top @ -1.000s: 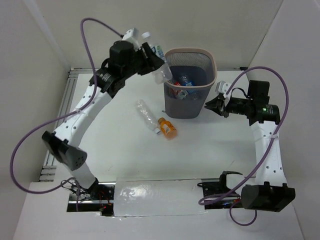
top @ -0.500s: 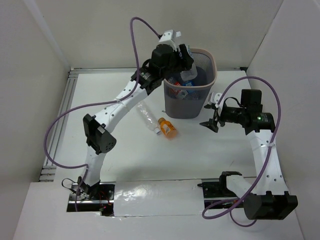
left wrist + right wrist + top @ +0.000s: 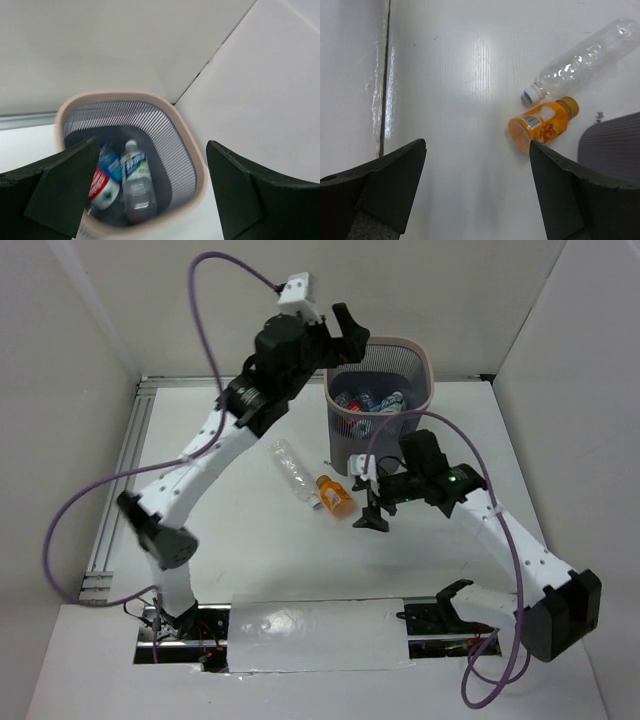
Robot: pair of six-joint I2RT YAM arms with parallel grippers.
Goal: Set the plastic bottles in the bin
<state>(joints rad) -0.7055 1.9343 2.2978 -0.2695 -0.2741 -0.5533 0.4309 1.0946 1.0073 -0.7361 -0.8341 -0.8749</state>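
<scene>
Bin [image 3: 120, 94]: one, three bottles [image 3: 135, 175] inside.
Beside bin: clear bottle [image 3: 293, 470], orange bottle [image 3: 335, 496].
Left gripper [image 3: 342, 328], right gripper [image 3: 372, 506]: both spread wide, empty.
Table [image 3: 250, 550]: white.
Walls [image 3: 60, 390]: white.

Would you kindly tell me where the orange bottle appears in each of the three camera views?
Top external: orange bottle near centre, on the table beside the bin, lower left.
Left wrist: not in view.
Right wrist: orange bottle right of centre, just below the clear unlabelled bottle.
Shared landmark: the bin, rim in left wrist, grey wall at right wrist's right edge.
</scene>
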